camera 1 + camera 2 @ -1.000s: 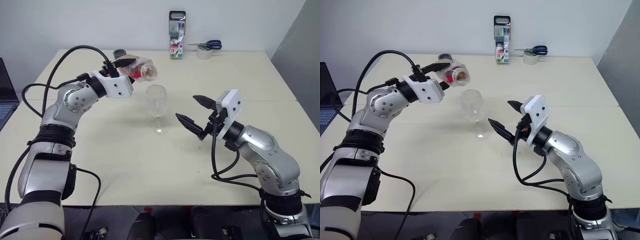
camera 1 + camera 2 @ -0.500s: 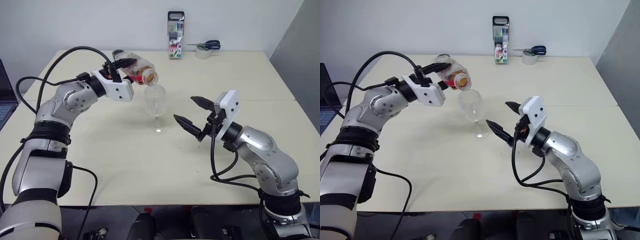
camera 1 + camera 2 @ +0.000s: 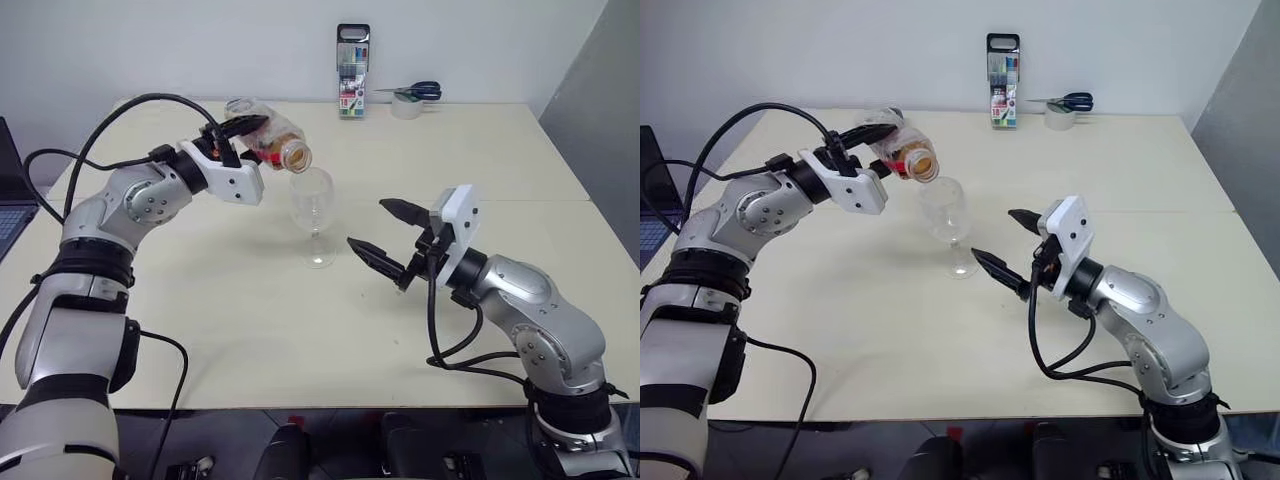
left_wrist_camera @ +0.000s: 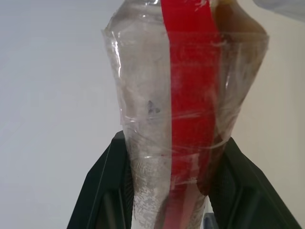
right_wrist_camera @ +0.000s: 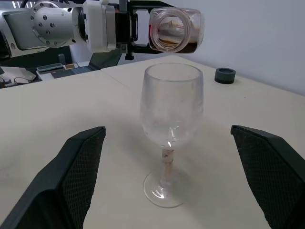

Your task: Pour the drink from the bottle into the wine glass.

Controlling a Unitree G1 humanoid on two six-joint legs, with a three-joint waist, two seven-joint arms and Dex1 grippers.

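The wine glass stands upright mid-table, and its bowl looks clear inside. My left gripper is shut on the bottle, which lies tipped on its side. The bottle's uncapped mouth hangs just above the glass rim on the far-left side. The amber drink pools along the lower side of the bottle. A red label strip runs down the bottle between my black fingers. My right gripper is open, level with the stem and just right of the glass, touching nothing.
A marker-pen case stands at the far table edge, with scissors on a tape roll to its right. A small dark ring lies behind the glass. A laptop sits off the table's left side.
My left wrist has rolled, bringing the bottle's mouth a little lower and closer over the glass rim. The right gripper has stayed where it was, open.
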